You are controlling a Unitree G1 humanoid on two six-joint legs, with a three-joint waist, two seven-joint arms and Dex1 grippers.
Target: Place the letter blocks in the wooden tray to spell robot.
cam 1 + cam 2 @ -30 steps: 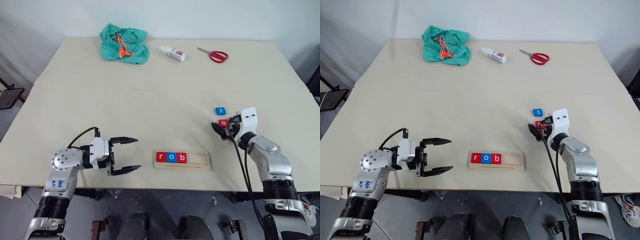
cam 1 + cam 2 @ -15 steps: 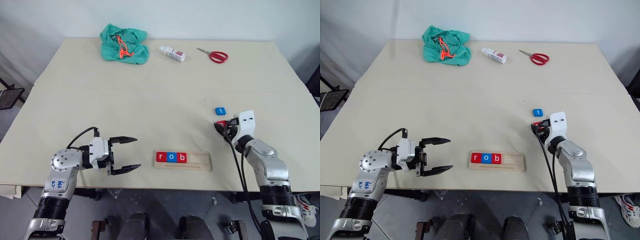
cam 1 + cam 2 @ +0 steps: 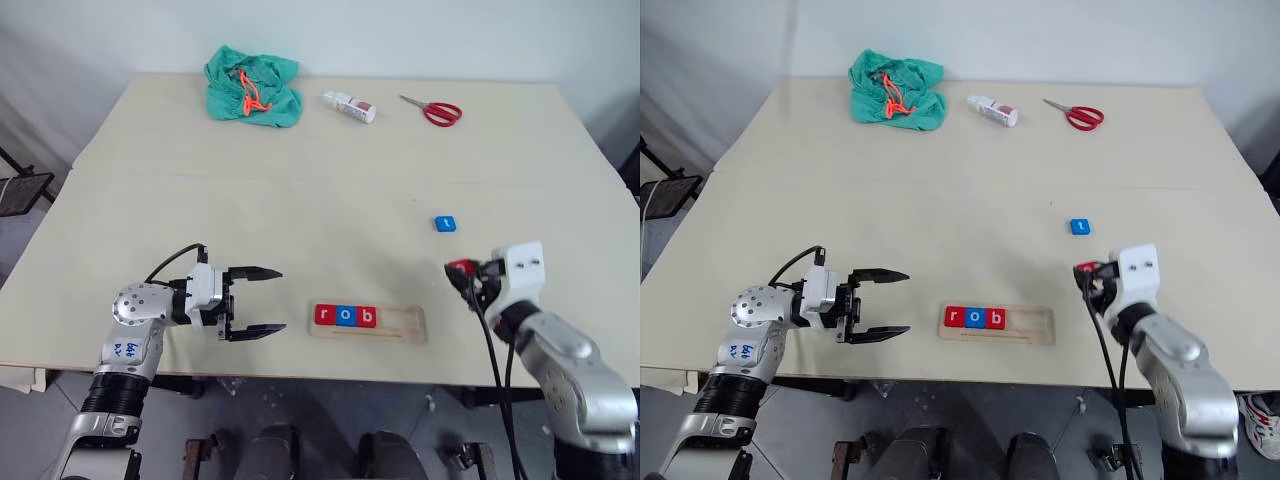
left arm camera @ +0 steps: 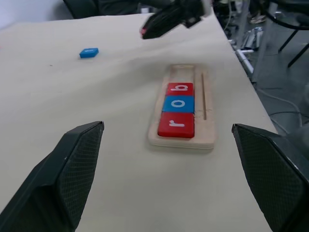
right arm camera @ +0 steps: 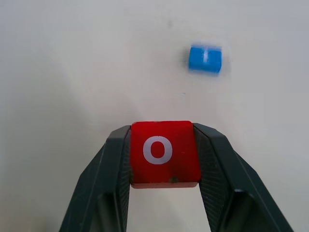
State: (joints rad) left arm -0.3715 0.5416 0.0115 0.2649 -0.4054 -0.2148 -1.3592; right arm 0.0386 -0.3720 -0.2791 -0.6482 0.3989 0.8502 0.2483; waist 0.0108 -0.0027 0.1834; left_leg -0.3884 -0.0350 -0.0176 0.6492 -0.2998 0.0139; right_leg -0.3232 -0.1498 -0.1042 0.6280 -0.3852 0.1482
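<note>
From the head camera, three letter blocks sit in the wooden tray (image 3: 396, 331): a red r (image 3: 324, 315), a blue o (image 3: 345, 316) and a red b (image 3: 366, 317). The blue t block (image 3: 445, 223) lies alone on the table (image 3: 330, 210), well past the tray. The right gripper (image 3: 465, 275) pinches the red o block (image 3: 460, 268) well above the table, between the t and the tray. The left gripper (image 3: 258, 300) waits beside the tray, fingers wide apart. Far off lie a green cloth (image 3: 252, 85), a small bottle (image 3: 349, 105) and red scissors (image 3: 433, 110).

The left wrist camera looks along the tray.

The right wrist camera has two fingers (image 5: 116, 166) squeezing the o, the t beyond.
</note>
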